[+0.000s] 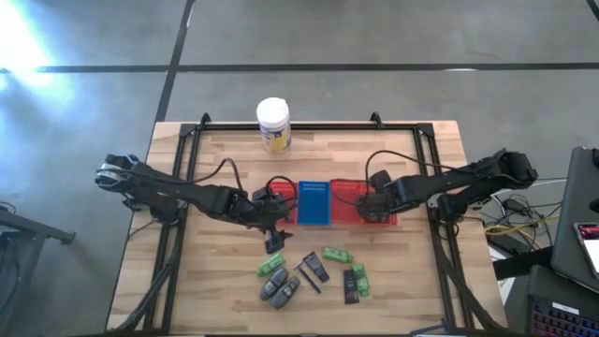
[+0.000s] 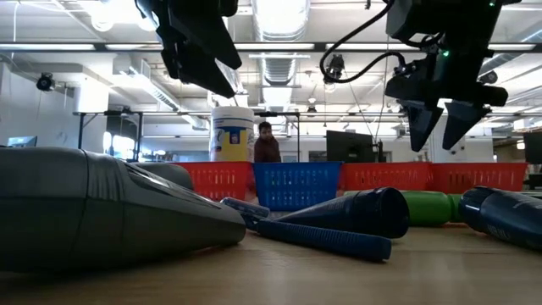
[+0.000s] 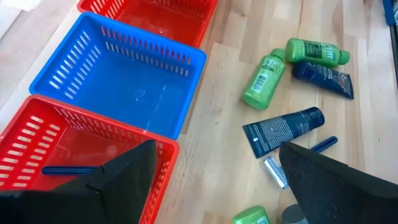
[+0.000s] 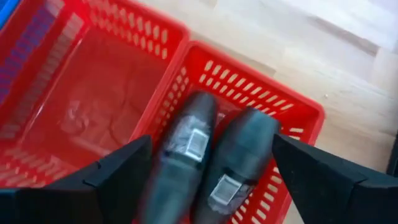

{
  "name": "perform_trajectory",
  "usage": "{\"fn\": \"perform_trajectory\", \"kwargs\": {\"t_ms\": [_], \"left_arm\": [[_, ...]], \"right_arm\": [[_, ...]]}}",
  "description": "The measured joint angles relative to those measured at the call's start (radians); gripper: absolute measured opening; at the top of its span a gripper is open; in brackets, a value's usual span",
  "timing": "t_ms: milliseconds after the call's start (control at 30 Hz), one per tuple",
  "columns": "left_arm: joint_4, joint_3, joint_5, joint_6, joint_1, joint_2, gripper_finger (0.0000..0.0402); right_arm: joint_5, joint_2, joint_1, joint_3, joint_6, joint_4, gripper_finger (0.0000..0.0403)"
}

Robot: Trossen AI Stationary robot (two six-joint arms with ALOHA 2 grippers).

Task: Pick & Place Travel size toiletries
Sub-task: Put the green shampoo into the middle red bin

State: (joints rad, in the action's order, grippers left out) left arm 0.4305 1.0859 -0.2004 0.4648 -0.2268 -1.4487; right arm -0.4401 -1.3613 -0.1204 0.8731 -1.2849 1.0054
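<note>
In the high view, bare table (image 1: pixel 215 281) lies open at lower left and lower right of the frame. The toiletries cluster (image 1: pixel 309 274) crowds bottom centre. The blue basket (image 1: pixel 314 203) and red baskets (image 1: pixel 348 200) block the middle, the white jar (image 1: pixel 273 124) the upper centre.

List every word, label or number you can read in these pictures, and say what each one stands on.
None can be read for certain.
Green bottle: white lettering, blurred.
Black tube: small white print, illegible.
White jar: blue and yellow label, too small.
Grey bottles: pale stickers, blurred.
</note>
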Motion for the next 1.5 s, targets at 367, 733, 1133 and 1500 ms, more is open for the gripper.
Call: {"fn": "perform_trajectory", "kwargs": {"t_ms": [367,733,1133,1500], "left_arm": [[0.271,-0.013,0.209,0.028,-0.063,0.000,0.0344],[0.105,-0.122,0.158,0.306,-0.159,-0.055,0.0344],[0.069,-0.005,0.161,0.319,-0.180,-0.286,0.0344],[0.227,0.071,0.160,0.370,-0.194,-0.364,0.0344]], "right_arm": [[0.095,0.068,-0.006,0.036,0.209,0.002,0.0350],[0.075,0.109,-0.006,0.040,0.197,0.002,0.0325],[0.075,0.104,-0.006,0.040,0.194,0.008,0.0342],[0.076,0.104,-0.006,0.040,0.224,0.008,0.0356]]}}
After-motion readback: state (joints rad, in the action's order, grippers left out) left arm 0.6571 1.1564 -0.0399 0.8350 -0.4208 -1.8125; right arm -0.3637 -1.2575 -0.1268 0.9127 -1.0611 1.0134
